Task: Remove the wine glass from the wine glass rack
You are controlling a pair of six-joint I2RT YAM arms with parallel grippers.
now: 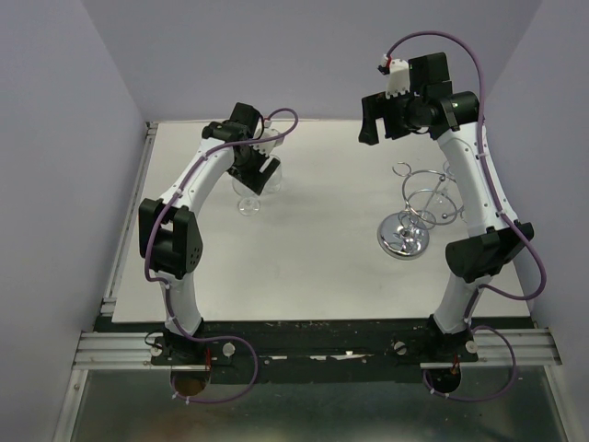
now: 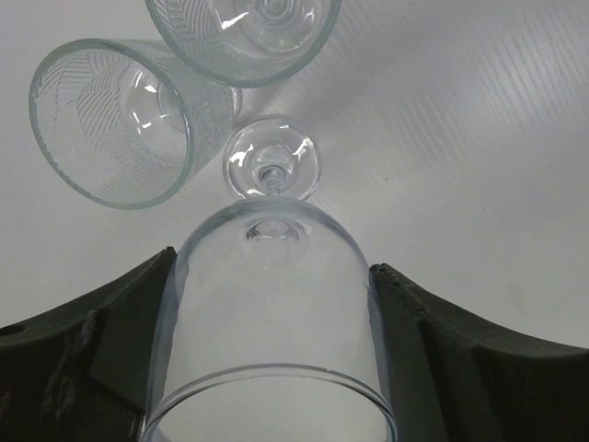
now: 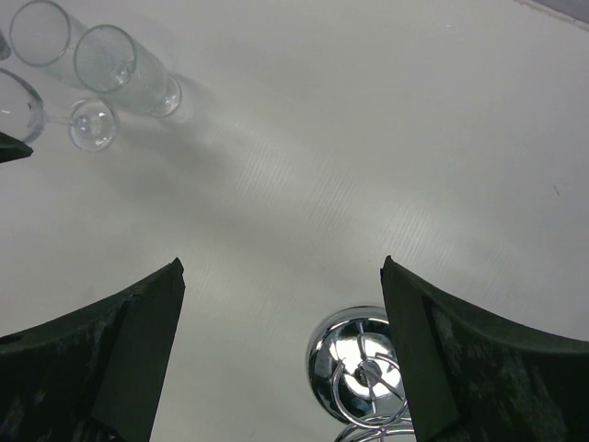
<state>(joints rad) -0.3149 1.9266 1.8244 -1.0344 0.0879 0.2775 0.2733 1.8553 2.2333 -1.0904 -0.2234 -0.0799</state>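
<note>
- Table (image 1: 322,267) first: what was seen on it?
- The wine glass rack (image 1: 419,216) was seen on the right side, close by the right arm. No glass could be seen hung on it. Some other glasses (image 2: 120,120) were seen at the far left.
- And where was the wine glass (image 2: 276,322) found?
- It was found off the rack and well apart from it, at the far left of the table. It was held by the left gripper (image 2: 274,276). Its bowl was squeezed between the two dark fingers (image 2: 92,359), one pressed on each side.
- Which way was it pointed?
- Its rim was turned up toward the wrist. Its stem was pointed straight away, down to the table, with the foot (image 2: 273,170) lowest. Whether the foot was touched to the table could not be told.
- Was the right gripper (image 3: 282,262) needed?
- Likely not. It was held high above the rack, its fingers spread wide with nothing between them.
- So what was called for?
- Just the fingers opened sideways, most likely. The other glasses, just beside the foot, could be bumped.
</note>
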